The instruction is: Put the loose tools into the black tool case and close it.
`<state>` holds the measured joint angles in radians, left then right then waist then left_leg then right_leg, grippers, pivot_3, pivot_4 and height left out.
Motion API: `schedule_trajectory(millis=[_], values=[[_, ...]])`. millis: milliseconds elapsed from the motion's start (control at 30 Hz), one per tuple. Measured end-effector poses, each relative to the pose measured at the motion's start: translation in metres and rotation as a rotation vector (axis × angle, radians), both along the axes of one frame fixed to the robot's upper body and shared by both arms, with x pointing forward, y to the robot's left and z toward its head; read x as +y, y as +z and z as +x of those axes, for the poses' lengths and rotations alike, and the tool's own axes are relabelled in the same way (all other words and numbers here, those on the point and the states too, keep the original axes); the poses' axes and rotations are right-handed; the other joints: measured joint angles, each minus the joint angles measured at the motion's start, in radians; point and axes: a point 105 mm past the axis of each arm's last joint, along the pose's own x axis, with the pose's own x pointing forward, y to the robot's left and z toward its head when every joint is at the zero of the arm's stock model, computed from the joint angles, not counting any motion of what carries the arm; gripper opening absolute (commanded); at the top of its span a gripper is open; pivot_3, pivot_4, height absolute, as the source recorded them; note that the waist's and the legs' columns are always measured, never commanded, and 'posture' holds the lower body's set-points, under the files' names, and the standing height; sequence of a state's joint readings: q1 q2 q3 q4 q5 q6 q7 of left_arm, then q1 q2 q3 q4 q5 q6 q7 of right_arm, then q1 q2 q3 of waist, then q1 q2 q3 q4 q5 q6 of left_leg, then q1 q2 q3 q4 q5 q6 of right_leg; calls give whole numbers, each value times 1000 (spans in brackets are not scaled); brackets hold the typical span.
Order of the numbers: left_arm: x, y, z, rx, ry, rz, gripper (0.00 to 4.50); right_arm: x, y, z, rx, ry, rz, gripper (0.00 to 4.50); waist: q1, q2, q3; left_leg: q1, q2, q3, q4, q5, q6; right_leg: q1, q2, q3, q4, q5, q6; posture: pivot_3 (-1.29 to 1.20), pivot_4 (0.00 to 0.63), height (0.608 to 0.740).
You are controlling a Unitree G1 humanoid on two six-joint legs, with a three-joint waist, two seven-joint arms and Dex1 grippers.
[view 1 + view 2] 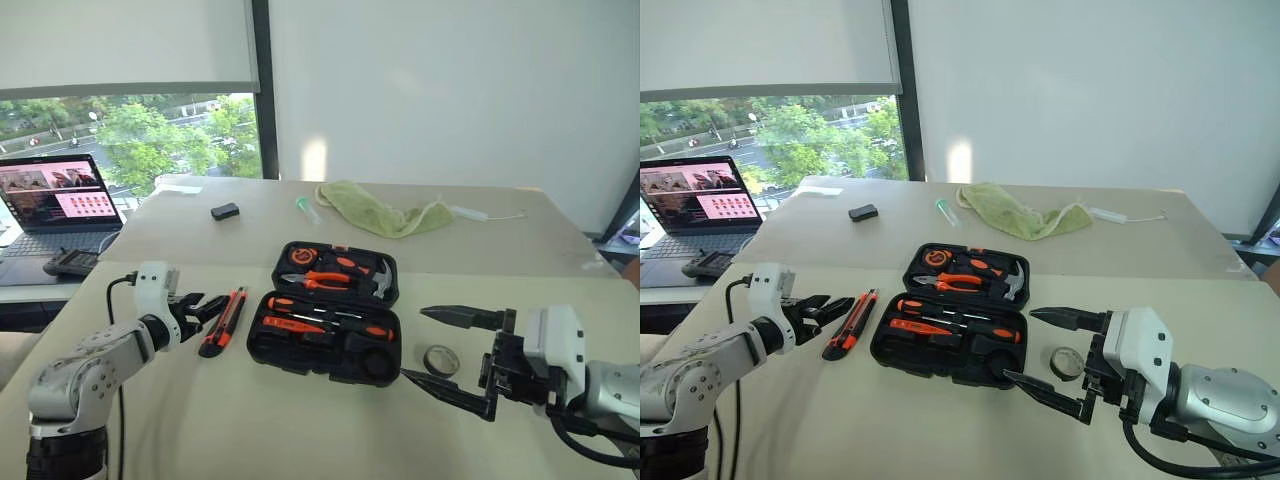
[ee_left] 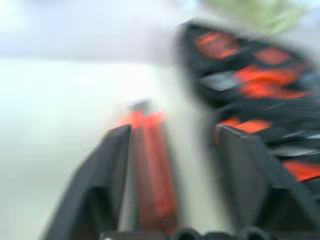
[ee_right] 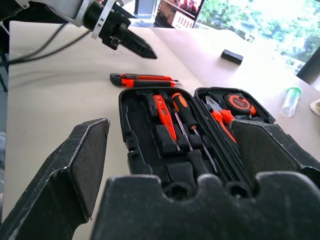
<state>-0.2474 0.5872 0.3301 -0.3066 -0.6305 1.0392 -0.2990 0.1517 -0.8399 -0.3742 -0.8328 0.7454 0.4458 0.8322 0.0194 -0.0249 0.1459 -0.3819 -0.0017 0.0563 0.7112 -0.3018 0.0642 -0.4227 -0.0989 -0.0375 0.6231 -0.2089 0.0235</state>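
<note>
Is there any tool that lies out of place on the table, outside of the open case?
Yes, two. The utility knife lies on the table left of the open black tool case, near the left claw. The small tape roll sits right of the case, between the open right claw's fingers. Both belong inside.

I count one open tool case [image 1: 325, 355] on my table. Inside it I make out two screwdrivers [image 3: 181, 111] with black-and-orange handles, one red pen screwdriver [image 3: 165, 116], one pair of pliers [image 1: 318, 281], one hammer [image 1: 382, 278] and one tape measure [image 1: 301, 257]. Loose outside the case: one utility knife [image 1: 223, 321] and one tape roll [image 1: 441, 359]. Farther back I see one small black box [image 1: 225, 211], one green cloth [image 1: 385, 212], one clear tube [image 1: 306, 209] and one laptop [image 1: 58, 205].
</note>
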Motion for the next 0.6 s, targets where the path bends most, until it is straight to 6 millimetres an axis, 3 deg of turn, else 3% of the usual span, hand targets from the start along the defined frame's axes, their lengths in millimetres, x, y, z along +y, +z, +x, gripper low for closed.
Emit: schedule_trajectory(millis=[133,333,433,567,600], values=[[-10,-23,-7,96,-35,41,4037,2,0,0,-5,16,-5,4500,6,-1,1,-1,0,0,0,0,0,-1,-2,0,0,0,0,0,150,740],[-16,-24,-8,98,-54,74,4037,3,0,0,-6,21,-6,4500,6,-1,1,-2,0,-1,-1,0,-1,-2,-9,0,0,0,-2,0,150,740],[-16,-35,-6,129,-37,134,3321,3,0,0,-6,20,-7,4500,7,-1,1,-2,0,-1,-1,0,-1,-1,-9,0,0,1,-2,0,150,740],[-12,-36,-2,113,-12,152,1924,2,0,0,-2,17,-7,4500,9,-1,1,-1,0,-1,-1,0,-1,-1,-10,0,0,1,-2,0,150,740],[-11,-36,-1,107,-14,149,1797,2,-1,0,-1,15,-7,4500,10,-1,1,-1,0,-1,-1,0,-1,-1,-10,0,0,1,-2,0,150,740]])
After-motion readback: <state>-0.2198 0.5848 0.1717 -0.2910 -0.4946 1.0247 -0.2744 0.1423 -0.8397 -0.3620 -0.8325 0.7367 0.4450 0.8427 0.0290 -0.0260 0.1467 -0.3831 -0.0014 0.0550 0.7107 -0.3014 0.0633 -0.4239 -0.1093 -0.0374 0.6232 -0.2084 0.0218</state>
